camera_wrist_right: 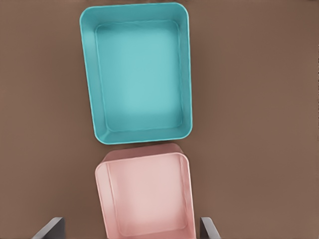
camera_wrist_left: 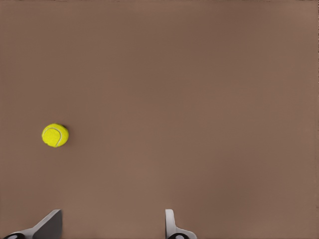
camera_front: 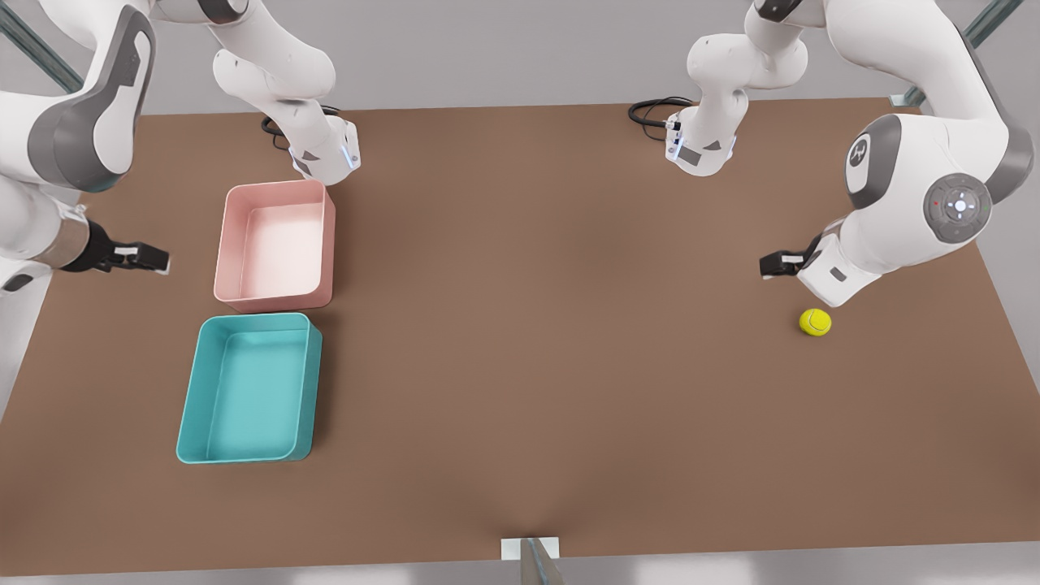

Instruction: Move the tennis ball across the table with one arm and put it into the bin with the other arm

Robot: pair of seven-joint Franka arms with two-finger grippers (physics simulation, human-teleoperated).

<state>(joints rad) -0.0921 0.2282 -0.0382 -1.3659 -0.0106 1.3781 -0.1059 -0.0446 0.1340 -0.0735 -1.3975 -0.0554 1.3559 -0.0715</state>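
Brown and matte, the large rectangular tabletop (camera_front: 520,366) carries everything. Nearest the front edge, toward the front view's left, lies the teal rectangular open-top plastic bin (camera_front: 192,406) with rounded corners, holding nothing. Just behind it, almost touching end to end, sits a pink rectangular open-top plastic tray (camera_front: 329,244) of similar size, likewise with nothing in it.

Well apart from both, near the tabletop's edge on the front view's right, rests the small yellow-green fuzzy tennis ball (camera_front: 815,322), alone on bare surface with nothing touching it. The wide bare middle of the tabletop separates it from the bin, with no object between them.

Above and just behind the ball hangs the left gripper (camera_front: 778,263), off the surface; in the left wrist view its fingertips (camera_wrist_left: 170,221) stand spread wide, gripping nothing, with the ball (camera_wrist_left: 55,135) off to one side of them.

Near the opposite edge, beside the pink tray, the right gripper (camera_front: 138,257) hovers, its fingers (camera_wrist_right: 51,226) also spread wide and bare; its wrist view looks down on the pink tray (camera_wrist_right: 102,199) and the bin (camera_wrist_right: 187,74) beyond.

Black cables (camera_front: 650,110) coil at the far edge by the arm bases.
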